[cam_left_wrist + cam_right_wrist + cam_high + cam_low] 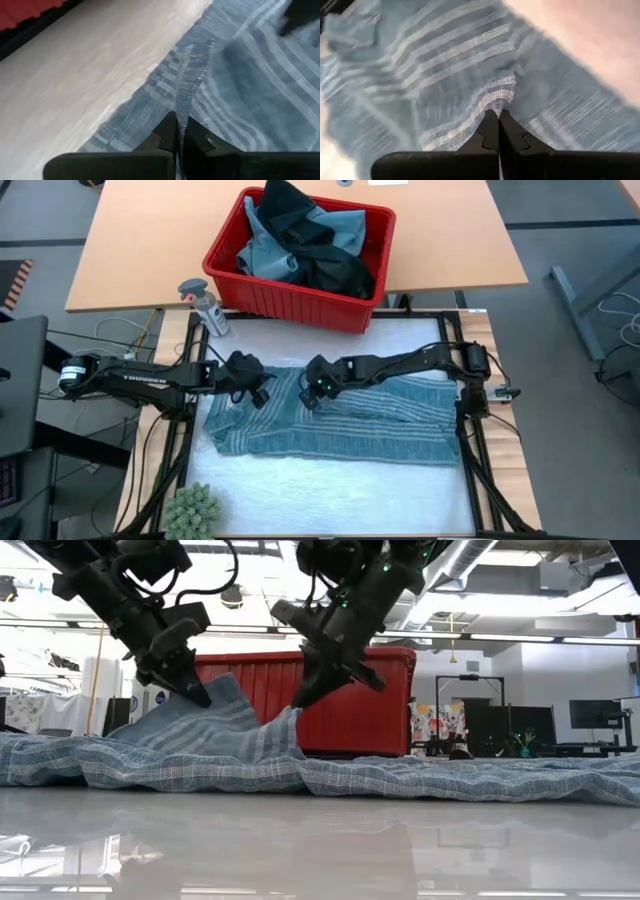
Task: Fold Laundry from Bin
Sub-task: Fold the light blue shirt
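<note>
The striped garment lies spread on the white surface, its long axis running left to right across it, between the two arms. A little in from its far edge, on the bin's side, it is lifted in two places into a low ridge, as the low view shows; the rest lies flat.

The left end effector is clamped narrow on a fold of the striped cloth near the garment's far left corner. The right end effector is likewise pinched tight on the striped cloth just beside it, toward the middle of the far edge. The two stand near each other but apart.

The red bin sits beyond the garment on a tan wooden top, turned slightly askew. In it lie a light blue piece and a black piece, heaped above the rim.

A spray bottle stands left of the bin. A green spiky plant sits at the near left corner. Behind, the room is an open workshop with ceiling lights, screens and benches.
</note>
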Available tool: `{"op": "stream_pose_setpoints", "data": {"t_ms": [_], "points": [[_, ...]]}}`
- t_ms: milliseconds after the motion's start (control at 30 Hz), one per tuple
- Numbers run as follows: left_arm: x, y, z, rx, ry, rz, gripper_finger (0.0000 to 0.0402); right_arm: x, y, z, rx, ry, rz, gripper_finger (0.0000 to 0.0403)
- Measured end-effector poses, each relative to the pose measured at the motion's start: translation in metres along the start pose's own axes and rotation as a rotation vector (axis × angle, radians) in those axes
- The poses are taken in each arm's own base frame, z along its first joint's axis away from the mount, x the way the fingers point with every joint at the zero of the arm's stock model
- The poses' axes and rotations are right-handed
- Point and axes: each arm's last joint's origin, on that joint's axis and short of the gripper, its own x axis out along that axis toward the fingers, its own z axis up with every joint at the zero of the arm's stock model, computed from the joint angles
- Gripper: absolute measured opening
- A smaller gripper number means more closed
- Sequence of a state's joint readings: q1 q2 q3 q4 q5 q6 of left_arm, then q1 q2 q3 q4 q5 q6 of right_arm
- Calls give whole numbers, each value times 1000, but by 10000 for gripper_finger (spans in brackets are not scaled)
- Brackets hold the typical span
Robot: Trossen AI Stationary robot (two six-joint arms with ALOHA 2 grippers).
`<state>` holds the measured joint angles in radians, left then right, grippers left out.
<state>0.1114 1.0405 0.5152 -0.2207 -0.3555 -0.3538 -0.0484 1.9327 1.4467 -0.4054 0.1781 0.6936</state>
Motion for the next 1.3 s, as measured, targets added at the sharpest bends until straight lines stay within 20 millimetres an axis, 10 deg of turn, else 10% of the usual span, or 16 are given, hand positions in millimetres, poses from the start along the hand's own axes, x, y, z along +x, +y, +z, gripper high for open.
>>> {"op": "stream_pose_setpoints", "data": {"t_ms": [767, 1300], "points": [[-23, -34, -25, 67, -74, 130, 0, -2, 13, -8, -143, -36, 8, 17], [-38, -46, -77, 24, -99, 104, 0, 5, 32, -31, -261, -52, -16, 17]]}}
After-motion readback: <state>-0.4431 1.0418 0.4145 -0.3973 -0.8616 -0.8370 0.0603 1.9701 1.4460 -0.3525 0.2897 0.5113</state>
